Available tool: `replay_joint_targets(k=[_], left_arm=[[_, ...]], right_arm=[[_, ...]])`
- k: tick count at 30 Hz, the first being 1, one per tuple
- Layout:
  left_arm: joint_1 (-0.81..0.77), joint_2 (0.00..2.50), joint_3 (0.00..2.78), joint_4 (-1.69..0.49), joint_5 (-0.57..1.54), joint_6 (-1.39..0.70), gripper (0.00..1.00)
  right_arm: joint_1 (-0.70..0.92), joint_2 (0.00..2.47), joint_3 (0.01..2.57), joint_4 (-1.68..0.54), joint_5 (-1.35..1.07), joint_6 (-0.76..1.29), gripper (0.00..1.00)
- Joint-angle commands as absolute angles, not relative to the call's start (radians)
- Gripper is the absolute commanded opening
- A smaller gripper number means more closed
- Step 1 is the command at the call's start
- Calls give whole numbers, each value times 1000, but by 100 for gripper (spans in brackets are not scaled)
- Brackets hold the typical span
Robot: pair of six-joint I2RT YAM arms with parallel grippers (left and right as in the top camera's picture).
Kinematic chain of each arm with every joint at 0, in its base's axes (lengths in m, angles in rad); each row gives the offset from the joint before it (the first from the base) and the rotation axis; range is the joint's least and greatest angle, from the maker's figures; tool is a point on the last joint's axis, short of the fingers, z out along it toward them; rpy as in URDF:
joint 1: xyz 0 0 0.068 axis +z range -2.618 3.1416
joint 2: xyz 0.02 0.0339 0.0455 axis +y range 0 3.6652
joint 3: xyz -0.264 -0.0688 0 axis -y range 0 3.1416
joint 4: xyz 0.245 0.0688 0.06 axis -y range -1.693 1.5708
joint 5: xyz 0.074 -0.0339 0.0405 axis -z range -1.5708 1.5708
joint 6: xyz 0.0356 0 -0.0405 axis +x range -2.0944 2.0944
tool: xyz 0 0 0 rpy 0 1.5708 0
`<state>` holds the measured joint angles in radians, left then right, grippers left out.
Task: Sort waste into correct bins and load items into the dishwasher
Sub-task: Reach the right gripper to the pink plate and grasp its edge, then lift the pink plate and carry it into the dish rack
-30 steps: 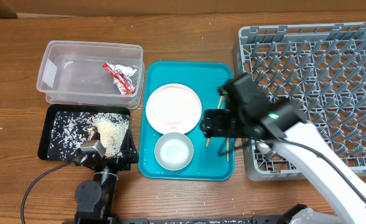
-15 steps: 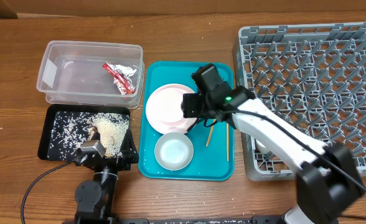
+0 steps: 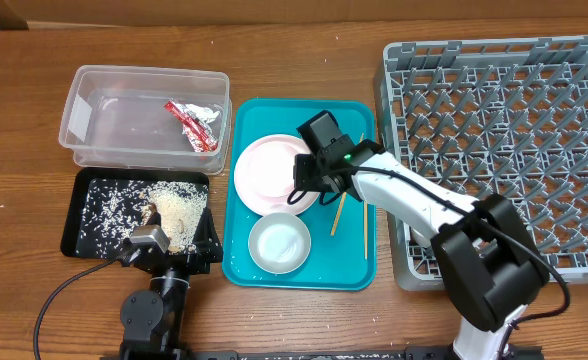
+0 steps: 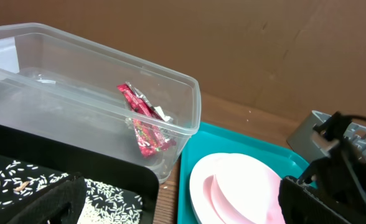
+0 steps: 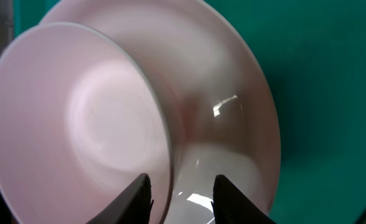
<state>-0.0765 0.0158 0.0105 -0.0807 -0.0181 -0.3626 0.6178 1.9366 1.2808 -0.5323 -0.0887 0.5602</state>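
A pale pink plate (image 3: 264, 170) lies on the teal tray (image 3: 274, 272), with a white bowl (image 3: 279, 243) in front of it and two chopsticks (image 3: 339, 215) to the right. My right gripper (image 3: 309, 172) is at the plate's right edge. In the right wrist view it (image 5: 182, 199) is open, its fingertips straddling the rim of a pink bowl on the plate (image 5: 233, 93). My left gripper (image 3: 169, 255) is wide open and empty by the black tray (image 3: 84, 215), which holds rice (image 3: 179, 210). The red wrapper (image 3: 194, 125) lies in the clear tub (image 3: 104, 110).
The grey dish rack (image 3: 504, 110) fills the right side. The left wrist view shows the clear tub's wall (image 4: 189, 106), the wrapper (image 4: 142, 121), the plate (image 4: 233, 180) and the left gripper (image 4: 183, 211). Bare wooden table lies behind the tubs.
My right arm has moved left and down over the teal tray to the plate's right edge. The left arm has not moved.
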Motion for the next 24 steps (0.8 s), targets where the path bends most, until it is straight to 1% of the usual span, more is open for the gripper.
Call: replay_joint_targets(k=[1,2,3,4,8,11,17,22,24], left_arm=[[-72,4,5,-76,-9,-340,100],[-72,4,5,-76,-9,-340,100],[-72,4,5,-76,-9,-340,100],[-72,4,5,-76,-9,-340,100],[-72,4,5,-76,-9,-340,100],[-72,4,5,-76,-9,-340,100],[-72,4,5,-76,-9,-340,100],[-72,4,5,-76,-9,-340,100],[-72,4,5,-76,-9,-340,100]], right_arm=[[622,1951,1290,-524,-81,580,28],[621,1951,1293,-525,-83,580,16],[617,1947,1298,-535,-82,580,8],[613,1943,1304,-545,-82,580,4],[585,1884,1335,-601,-74,574,4],[565,1802,1360,-664,-9,573,4],[559,1553,1370,-805,417,583,4],[559,1415,1369,-938,960,725,4],[545,1407,1368,-971,1116,741,4]])
